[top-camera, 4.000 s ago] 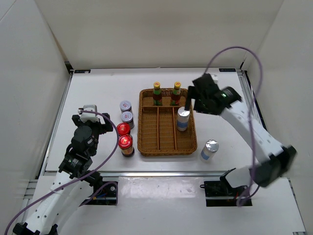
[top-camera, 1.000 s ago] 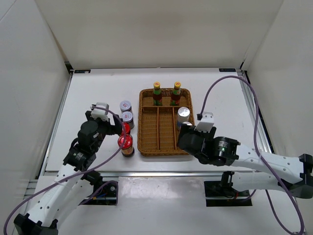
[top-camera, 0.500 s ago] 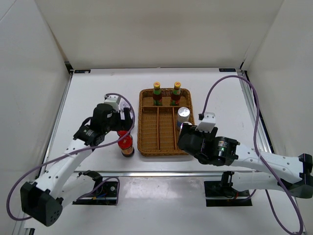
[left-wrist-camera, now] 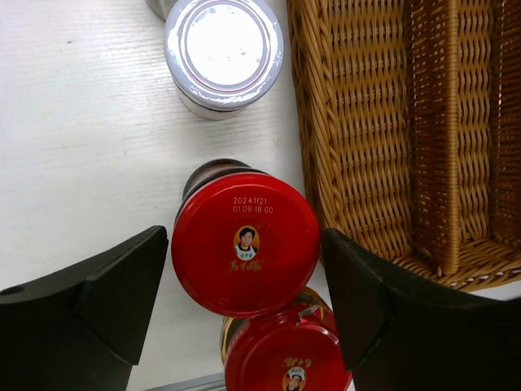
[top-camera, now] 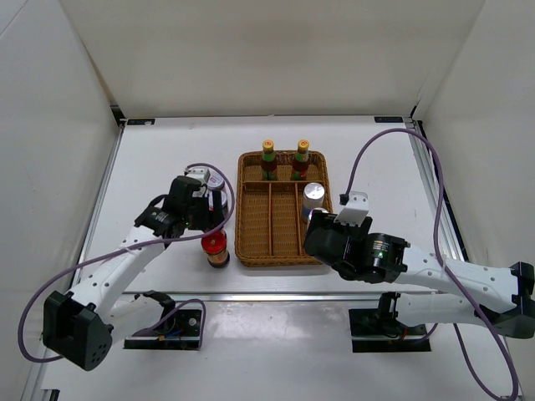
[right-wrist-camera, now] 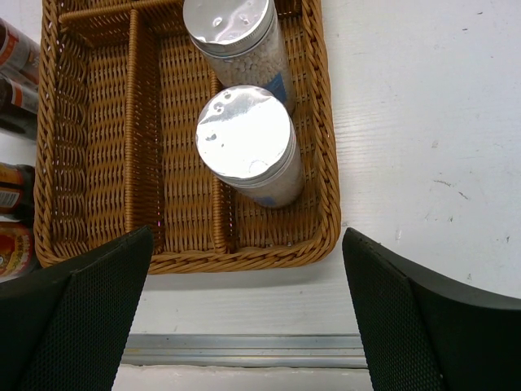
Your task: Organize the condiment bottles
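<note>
My left gripper (left-wrist-camera: 246, 305) is open and straddles a red-lidded jar (left-wrist-camera: 244, 254) just left of the wicker tray (top-camera: 284, 251), with a thin gap at each finger. The second red-lidded jar (left-wrist-camera: 285, 366) stands against it on the near side (top-camera: 215, 246). Two grey-lidded jars stand behind, one whole (left-wrist-camera: 224, 50), one partly showing (top-camera: 216, 179). Two yellow-capped bottles (top-camera: 268, 159) (top-camera: 302, 159) stand at the tray's far end. Two silver-capped bottles (right-wrist-camera: 244, 145) (right-wrist-camera: 229, 28) stand in the tray's right compartment. My right gripper (right-wrist-camera: 248, 326) is wide open and empty above the tray's near right corner.
The tray's left and middle compartments (right-wrist-camera: 175, 163) hold nothing at their near ends. A metal rail (right-wrist-camera: 244, 350) runs along the table's near edge. The right arm (top-camera: 359, 251) covers the tray's near right corner in the top view. White walls enclose the table.
The second silver-capped bottle went from the table right of the tray into the tray. My left gripper has moved right and down onto the far red-lidded jar. The right arm now holds still.
</note>
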Tool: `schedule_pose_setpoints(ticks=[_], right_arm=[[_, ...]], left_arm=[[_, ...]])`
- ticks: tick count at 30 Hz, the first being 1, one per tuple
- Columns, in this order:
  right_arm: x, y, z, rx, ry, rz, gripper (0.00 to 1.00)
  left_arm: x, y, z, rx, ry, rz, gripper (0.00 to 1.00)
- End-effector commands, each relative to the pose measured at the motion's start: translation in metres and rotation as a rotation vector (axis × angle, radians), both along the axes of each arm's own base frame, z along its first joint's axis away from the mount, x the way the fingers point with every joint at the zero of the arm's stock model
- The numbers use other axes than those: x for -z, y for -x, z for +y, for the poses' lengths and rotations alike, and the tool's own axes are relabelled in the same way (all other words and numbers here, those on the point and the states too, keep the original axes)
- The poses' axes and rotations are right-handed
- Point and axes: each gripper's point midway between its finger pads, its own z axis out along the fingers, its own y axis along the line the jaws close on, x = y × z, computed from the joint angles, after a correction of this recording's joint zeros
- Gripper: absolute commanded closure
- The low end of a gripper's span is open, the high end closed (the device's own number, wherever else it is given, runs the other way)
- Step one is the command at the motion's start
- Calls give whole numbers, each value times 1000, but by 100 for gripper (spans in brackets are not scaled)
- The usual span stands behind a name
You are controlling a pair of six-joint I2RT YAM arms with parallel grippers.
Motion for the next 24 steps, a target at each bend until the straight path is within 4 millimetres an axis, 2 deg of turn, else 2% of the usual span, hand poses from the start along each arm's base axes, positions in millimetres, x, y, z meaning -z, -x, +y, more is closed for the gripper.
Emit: schedule_pose_setpoints(ticks=[1, 4, 7, 10, 12, 13, 14, 16, 17, 19, 20, 22, 24], right_arm=[[-18, -5, -1, 37, -51, -51, 0], [-18, -5, -1, 37, -52, -51, 0], [-15, -5, -1, 41, -51, -48, 0], [-17, -5, -2, 41, -59, -50, 0], [-17, -5, -2, 41, -59, -50, 0], [-17, -5, -2, 41, -59, -50, 0], [-17, -5, -2, 41, -59, -50, 0], [-15, -4, -4, 41, -59, -50, 0], [-15, -4, -4, 41, -59, -50, 0], [-15, -4, -4, 46, -67, -49, 0], [-15, -4, -4, 46, -67, -49, 0], [-18, -5, -6, 51, -74, -59, 0], [-15, -5, -7, 51, -65, -57, 0]], left_arm=[[-10, -8, -2, -10, -2, -15, 21], [-2, -9, -3, -10, -13, 8, 28], [2, -10, -7, 4, -8, 33, 29], [-1, -12, -6, 4, -17, 20, 40], [-6, -14, -7, 4, -12, 10, 52], [-16, -17, -8, 4, 0, -16, 57], [-28, -22, -9, -4, 8, -50, 66], [-47, -24, -4, -18, 2, -96, 72], [-67, -30, -4, -28, 17, -145, 76], [-86, -32, 0, -41, 9, -181, 81], [-106, -36, -2, -37, 22, -221, 86], [-120, -37, -2, -37, 28, -233, 89], [-144, -42, -8, -35, 66, -276, 89]])
